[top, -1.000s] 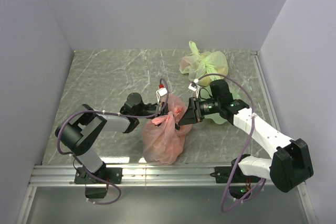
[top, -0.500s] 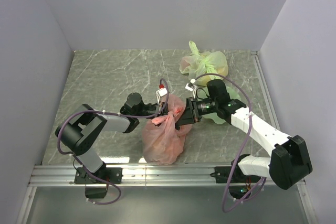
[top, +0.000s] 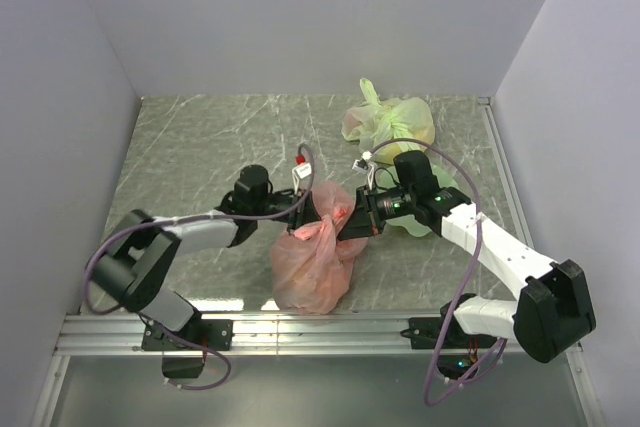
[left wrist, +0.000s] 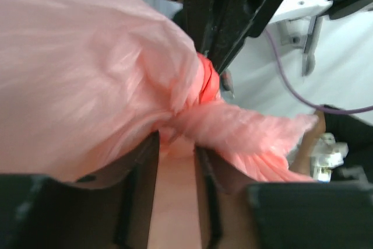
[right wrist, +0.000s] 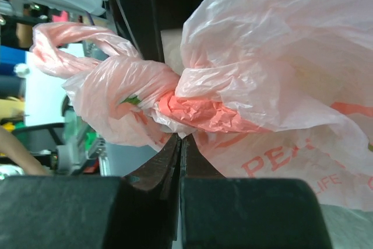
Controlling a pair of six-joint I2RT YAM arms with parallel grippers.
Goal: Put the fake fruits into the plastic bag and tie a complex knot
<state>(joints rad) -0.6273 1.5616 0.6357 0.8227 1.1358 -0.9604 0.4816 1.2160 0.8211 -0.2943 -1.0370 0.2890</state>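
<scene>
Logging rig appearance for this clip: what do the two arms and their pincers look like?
The left arm and right arm alike have pale links between bulky black joints, with a purple cable looping along each. The left pincer and right pincer have flat black fingers.

The bag [top: 315, 262] is thin, crinkly, translucent pink-salmon plastic with red printed lettering on its side. It sits full and rounded on the surface [top: 200, 147], near the front edge and about midway across. Its mouth is gathered shut, and the handles are twisted into a tight knot [right wrist: 192, 112] at the upper end. Short, crumpled handle tails [right wrist: 70, 42] stick out past the knot. The body bulges below the knot and leans a little towards the front. The fruits cannot be made out through the plastic.
</scene>
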